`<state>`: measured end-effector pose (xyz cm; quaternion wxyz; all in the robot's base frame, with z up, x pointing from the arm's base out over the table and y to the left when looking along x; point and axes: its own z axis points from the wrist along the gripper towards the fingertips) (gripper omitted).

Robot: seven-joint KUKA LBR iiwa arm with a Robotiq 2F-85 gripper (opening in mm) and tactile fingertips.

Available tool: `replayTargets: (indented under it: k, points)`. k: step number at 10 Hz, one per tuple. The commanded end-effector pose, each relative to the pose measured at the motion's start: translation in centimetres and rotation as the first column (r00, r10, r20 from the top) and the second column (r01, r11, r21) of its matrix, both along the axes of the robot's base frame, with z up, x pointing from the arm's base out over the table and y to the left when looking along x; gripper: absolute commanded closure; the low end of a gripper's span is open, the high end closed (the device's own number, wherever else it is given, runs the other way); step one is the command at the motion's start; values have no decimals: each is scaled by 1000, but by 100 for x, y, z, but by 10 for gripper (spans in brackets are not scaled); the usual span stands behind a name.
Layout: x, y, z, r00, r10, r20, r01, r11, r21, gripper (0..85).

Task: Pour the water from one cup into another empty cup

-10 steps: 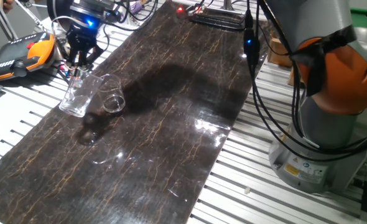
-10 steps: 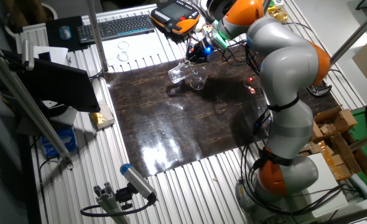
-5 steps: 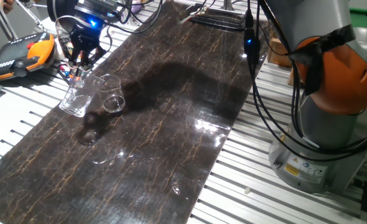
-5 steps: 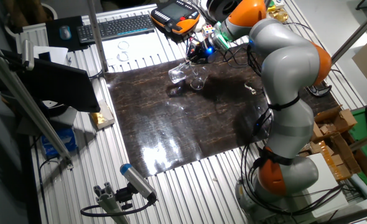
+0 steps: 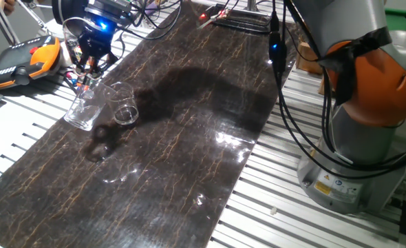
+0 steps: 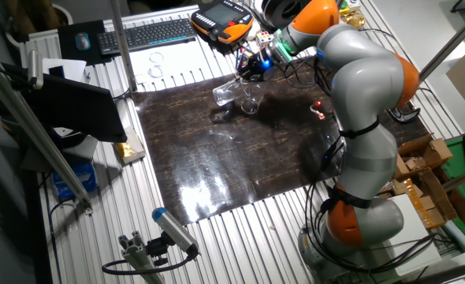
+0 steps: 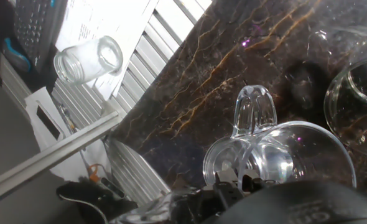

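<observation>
My gripper (image 5: 86, 74) is shut on the taller clear tumbler (image 5: 84, 109) and holds it tilted at the far left of the dark mat. It also shows in the other fixed view (image 6: 225, 91). The shorter, wider clear cup (image 5: 124, 105) stands upright just right of it, almost touching it, and shows in the other fixed view (image 6: 251, 104). In the hand view the tumbler (image 7: 277, 155) fills the lower middle and the shorter cup (image 7: 357, 99) sits at the right edge. I cannot make out any water in either cup.
A dark marbled mat (image 5: 189, 138) covers the slatted table. An orange teach pendant (image 5: 24, 58) lies behind the gripper. A keyboard (image 6: 150, 33) and papers lie at the far side. A small glass jar (image 7: 87, 59) stands on paper beyond the mat's edge.
The wrist has shifted very slightly. The tumbler stays tilted in the gripper beside the shorter cup.
</observation>
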<state>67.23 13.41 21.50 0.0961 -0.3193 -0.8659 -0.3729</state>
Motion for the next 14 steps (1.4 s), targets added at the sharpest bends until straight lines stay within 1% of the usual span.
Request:
replayTargets:
  k: [1,2,3,5,6,7,9,10,12,14]
  points:
    - [0,-5,-3,1000,1,-1,-1,1000,2,843]
    - [0,-8,-4,1000,10,7,-10,1000,9,843]
    - [1,-13,-2,999,20,25,-21,1000,16,843]
    - [19,-55,30,996,57,70,-59,998,26,843]
    - [30,-85,53,995,66,70,-68,997,28,843]
    - [33,-98,58,994,76,79,-80,996,42,843]
    - [24,-105,74,991,86,101,-92,994,57,843]
    - [17,-106,82,991,90,104,-97,993,64,843]
    - [3,-106,94,988,99,119,-109,991,79,843]
    - [-9,-106,113,977,134,163,-148,986,77,843]
